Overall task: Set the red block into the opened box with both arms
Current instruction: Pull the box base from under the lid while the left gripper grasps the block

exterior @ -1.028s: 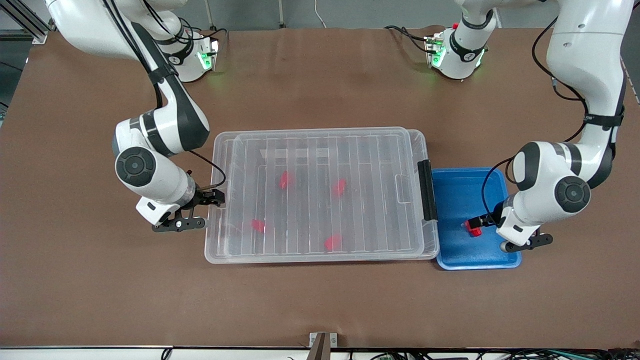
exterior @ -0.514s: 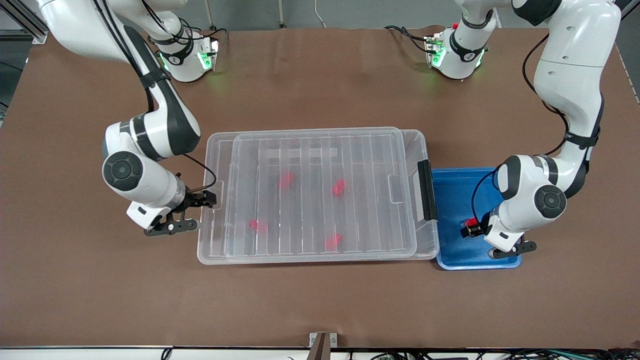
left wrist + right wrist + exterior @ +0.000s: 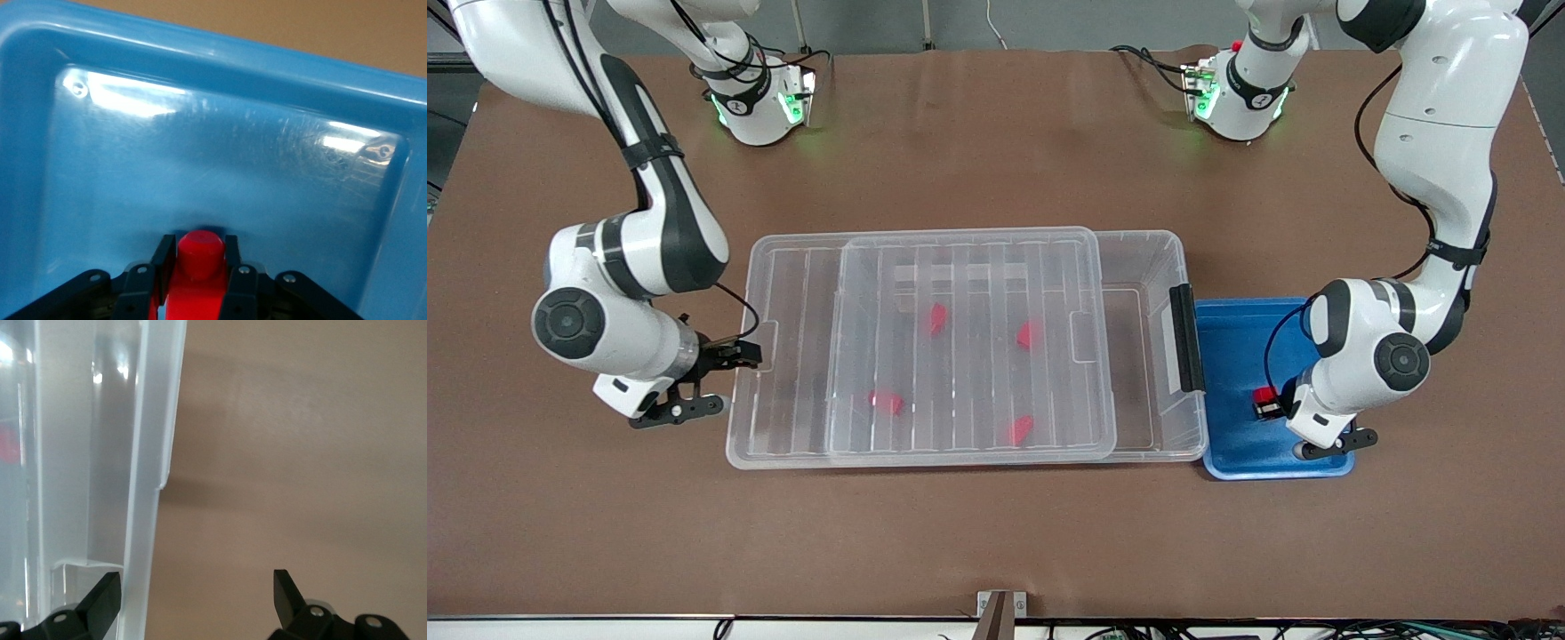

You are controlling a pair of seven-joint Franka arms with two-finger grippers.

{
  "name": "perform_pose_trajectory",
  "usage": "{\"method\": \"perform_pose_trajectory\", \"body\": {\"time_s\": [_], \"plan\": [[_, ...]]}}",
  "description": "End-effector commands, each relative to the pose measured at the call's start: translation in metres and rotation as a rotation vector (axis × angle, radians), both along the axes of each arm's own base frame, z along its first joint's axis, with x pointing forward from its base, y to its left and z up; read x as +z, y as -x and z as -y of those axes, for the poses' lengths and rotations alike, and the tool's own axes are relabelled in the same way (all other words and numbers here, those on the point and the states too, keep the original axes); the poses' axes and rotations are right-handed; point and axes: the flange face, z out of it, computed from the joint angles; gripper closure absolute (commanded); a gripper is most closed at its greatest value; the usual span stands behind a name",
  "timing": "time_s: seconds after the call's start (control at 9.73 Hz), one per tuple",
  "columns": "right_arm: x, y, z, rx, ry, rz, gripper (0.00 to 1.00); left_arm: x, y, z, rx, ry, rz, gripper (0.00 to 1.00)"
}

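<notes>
A red block [image 3: 1264,396] [image 3: 199,252] lies in the blue tray [image 3: 1240,342] [image 3: 220,153], and my left gripper [image 3: 1266,407] [image 3: 199,259] is shut on it, low over the tray floor. The opened box [image 3: 1152,258] is a clear bin beside the tray. Its ribbed lid [image 3: 969,267] [image 3: 150,487] is slid toward the right arm's end, which uncovers a strip by the black latch [image 3: 1187,338]. My right gripper [image 3: 734,354] [image 3: 197,593] is open at the lid's end, with the lid's rim between its fingers. Several red blocks [image 3: 935,317] lie in the box under the lid.
Bare brown tabletop [image 3: 996,533] surrounds the box and tray. The tray touches the box's latch end. Both arm bases [image 3: 756,98] stand along the table edge farthest from the front camera.
My left gripper has shut on the red block in the tray. My right gripper has moved toward the right arm's end, and the lid has slid with it, uncovering the box's latch end.
</notes>
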Motion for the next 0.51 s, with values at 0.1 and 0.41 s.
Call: {"method": "perform_pose_trajectory", "body": {"time_s": [0.1,0.41], "plan": [[0.013,0.002,0.046,0.053,0.013,-0.023,0.0,0.11,0.009,0.022,-0.03,-0.046,-0.054,1.0],[0.017,0.002,0.063,0.076,0.025,-0.026,0.0,0.187,0.022,0.12,-0.021,-0.142,-0.065,1.0]]}}
